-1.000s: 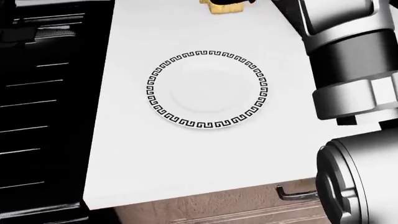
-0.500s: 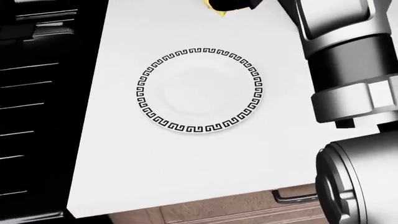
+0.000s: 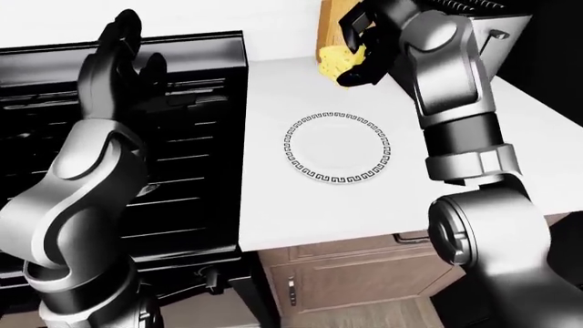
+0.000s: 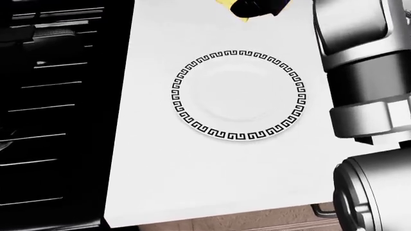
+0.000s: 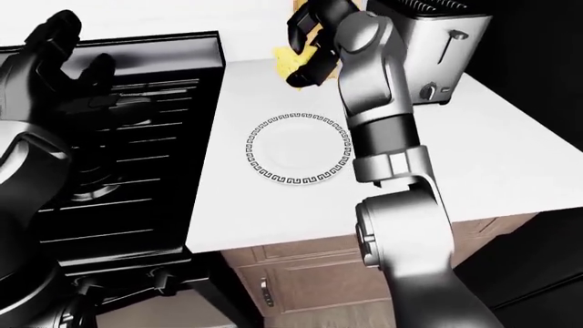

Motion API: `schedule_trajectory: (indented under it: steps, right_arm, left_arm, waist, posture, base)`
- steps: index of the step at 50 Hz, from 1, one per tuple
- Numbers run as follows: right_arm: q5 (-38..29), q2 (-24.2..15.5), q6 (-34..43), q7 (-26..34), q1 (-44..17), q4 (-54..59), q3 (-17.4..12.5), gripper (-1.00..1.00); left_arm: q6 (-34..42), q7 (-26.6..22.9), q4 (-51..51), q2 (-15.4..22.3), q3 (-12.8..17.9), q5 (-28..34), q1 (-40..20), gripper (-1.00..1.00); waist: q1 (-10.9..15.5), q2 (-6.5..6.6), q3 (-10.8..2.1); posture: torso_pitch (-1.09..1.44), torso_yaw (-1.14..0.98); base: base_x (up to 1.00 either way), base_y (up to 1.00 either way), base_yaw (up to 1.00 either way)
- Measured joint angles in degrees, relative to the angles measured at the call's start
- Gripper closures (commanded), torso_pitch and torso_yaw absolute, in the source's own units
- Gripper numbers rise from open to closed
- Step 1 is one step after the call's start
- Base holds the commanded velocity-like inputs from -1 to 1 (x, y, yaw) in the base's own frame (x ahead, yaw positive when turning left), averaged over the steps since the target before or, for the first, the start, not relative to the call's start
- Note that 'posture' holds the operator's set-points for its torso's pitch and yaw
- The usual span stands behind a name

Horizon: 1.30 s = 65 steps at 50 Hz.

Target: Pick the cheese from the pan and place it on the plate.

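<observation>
- Your right hand (image 3: 357,51) has its dark fingers closed round the yellow cheese (image 3: 335,63), holding it above the white worktop (image 3: 301,205), just past the plate's upper edge in the left-eye view.
- The plate (image 4: 239,95), white with a black key-pattern rim, lies bare on the worktop between the hand and the worktop's near edge.
- Your left hand (image 3: 117,58) is raised over the black stove (image 3: 182,171), fingers spread, holding nothing.
- A silver toaster (image 5: 428,48) stands right of the cheese.
</observation>
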Motion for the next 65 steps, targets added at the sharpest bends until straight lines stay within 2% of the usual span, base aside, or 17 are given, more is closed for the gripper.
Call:
schedule_trajectory:
  steps: [11, 18, 27, 38, 59, 65]
  right_arm:
    - [-4.1, 0.9, 3.1, 5.2, 4.1, -7.9, -0.3, 1.0]
    - [-7.2, 1.8, 1.2, 5.5, 8.1, -11.9, 0.4, 1.0]
    - [-8.5, 3.1, 1.5, 6.8, 9.2, -14.5, 0.1, 1.0]
    - [-10.8, 5.0, 0.7, 7.7, 12.6, -17.0, 1.1, 1.0]
    - [-9.2, 7.8, -1.1, 3.1, 19.5, -18.1, 1.3, 1.0]
    - [-8.7, 8.1, -0.6, 2.4, 19.8, -17.7, 1.3, 1.0]
  left_arm:
    - [0.3, 0.0, -0.5, -0.1, 0.0, -0.2, -0.1, -1.0]
    - [0.3, 0.3, -0.5, 0.1, 0.2, -0.4, -0.2, -1.0]
    - [0.2, -0.1, -0.1, -0.2, -0.3, -0.1, 0.1, -1.0]
    - [0.1, 0.1, -0.5, -0.1, 0.0, -0.2, -0.1, -1.0]
    - [0.2, -0.1, -0.4, -0.1, 0.1, -0.3, 0.1, -1.0]
    - [0.2, 0.0, -0.3, -0.1, -0.1, -0.2, 0.1, -1.0]
  waist:
    - [-0.4, 0.4, 0.04]
    - [-0.5, 0.38, 0.08]
    - [-0.6, 0.27, 0.09]
    - [-0.6, 0.16, -0.12]
    - [-0.4, 0.23, -0.48]
    - [-0.4, 0.29, -0.39]
  posture:
    - [0.0, 0.0]
    - [0.0, 0.0]
    - [0.0, 0.0]
    - [0.0, 0.0]
    - [0.0, 0.0]
    - [0.0, 0.0]
  base:
    - [0.0, 0.0, 0.0]
    - [0.0, 0.0, 0.0]
    - [0.0, 0.0, 0.0]
    - [0.0, 0.0, 0.0]
    - [0.0, 0.0, 0.0]
    - [0.0, 0.0, 0.0]
